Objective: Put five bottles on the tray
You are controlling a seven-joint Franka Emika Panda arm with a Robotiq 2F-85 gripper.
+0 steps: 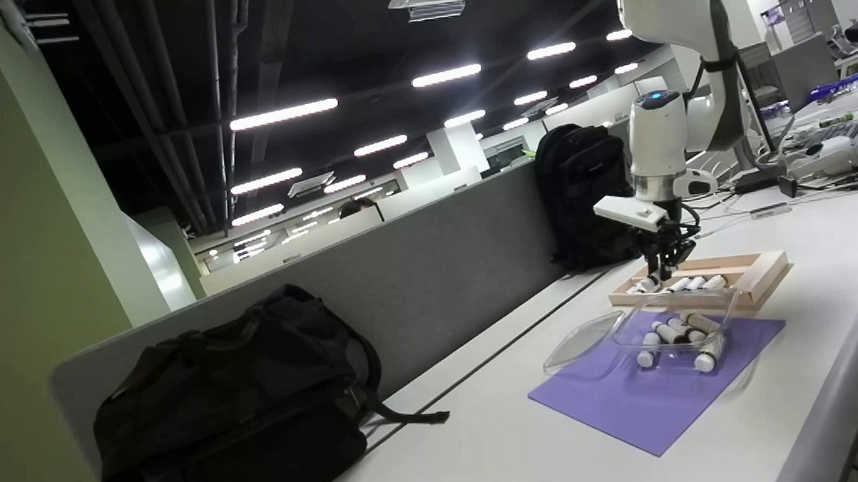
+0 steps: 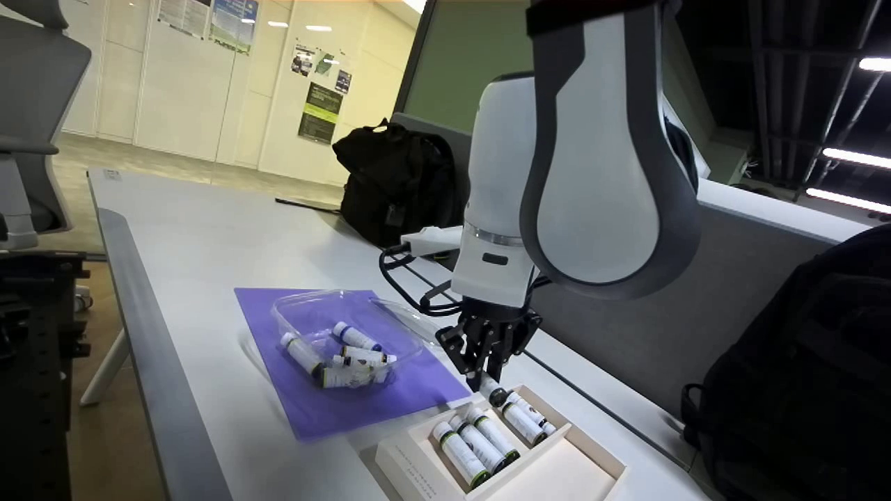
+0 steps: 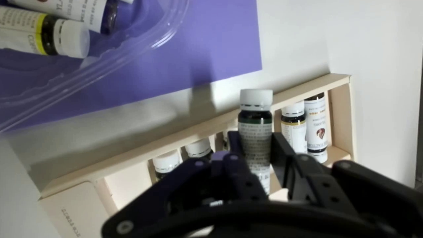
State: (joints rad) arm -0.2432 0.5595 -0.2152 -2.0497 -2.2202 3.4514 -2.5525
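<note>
My gripper (image 3: 255, 145) is shut on a whitish bottle (image 3: 256, 127) with a white cap, held between its fingertips. The held bottle is tilted over the tray's (image 3: 338, 81) rim. It also shows in an exterior view (image 2: 493, 390), close above the tray (image 2: 595, 452); I cannot tell if it touches. Three bottles (image 2: 461, 452) lie side by side in one tray compartment. More bottles (image 2: 522, 421) lie in the neighbouring compartment, beside the held bottle. Several other bottles (image 2: 303, 353) lie in a clear container on the purple mat. The fingers partly hide some tray bottles in the wrist view.
The clear plastic container (image 2: 296, 299) stands on the purple mat (image 2: 306, 417) next to the tray. Its clear lid (image 1: 582, 339) lies beside it. A grey partition (image 1: 466, 268) runs along the table, with black backpacks (image 1: 588, 192) (image 1: 242, 397) against it.
</note>
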